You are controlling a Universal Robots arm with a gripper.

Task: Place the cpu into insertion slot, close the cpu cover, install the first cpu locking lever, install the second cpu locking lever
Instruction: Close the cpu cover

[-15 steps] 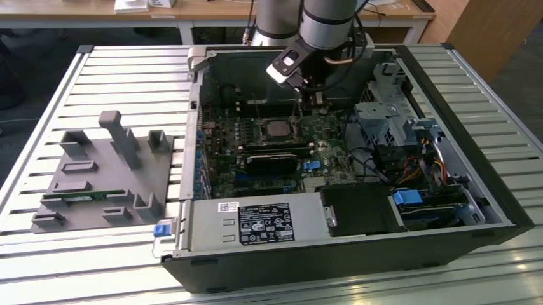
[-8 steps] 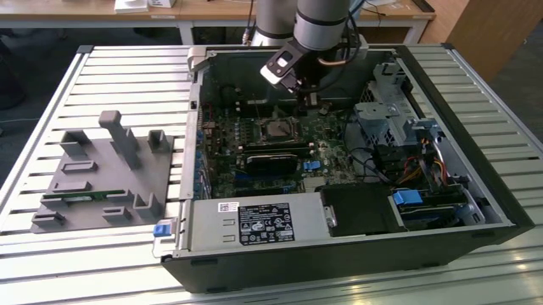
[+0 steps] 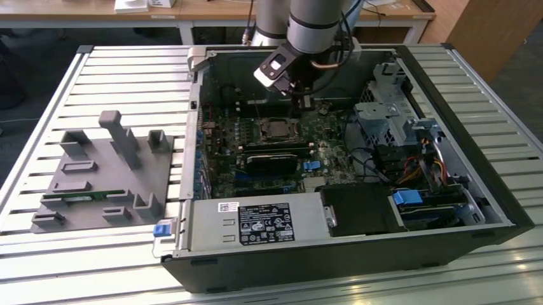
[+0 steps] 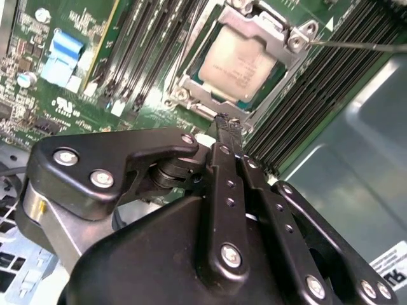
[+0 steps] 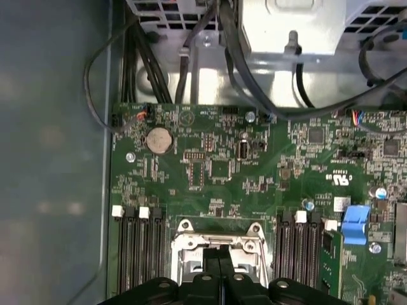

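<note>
We found the cpu (image 4: 240,63) lying under the closed cpu cover (image 4: 254,24) on the green motherboard (image 4: 76,108), slightly above the centre of the exterior view, while the gripper (image 4: 227,126), pinched narrow and holding nothing, hovered with its tips just beside the cover's edge.

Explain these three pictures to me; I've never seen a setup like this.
The machine is a robot arm reaching into an open computer case that lies on a slatted table. The exterior view comes from a camera standing off the arm. Both wrist views come from cameras riding on the arm, looking past its black jaws at the green circuit board. A grey fixture sits on the table at the exterior view's left. In the second wrist view the cpu lies seated with the cpu cover down around it. The jaws are shut together just beside that cover, and I can see nothing held in them.
</note>
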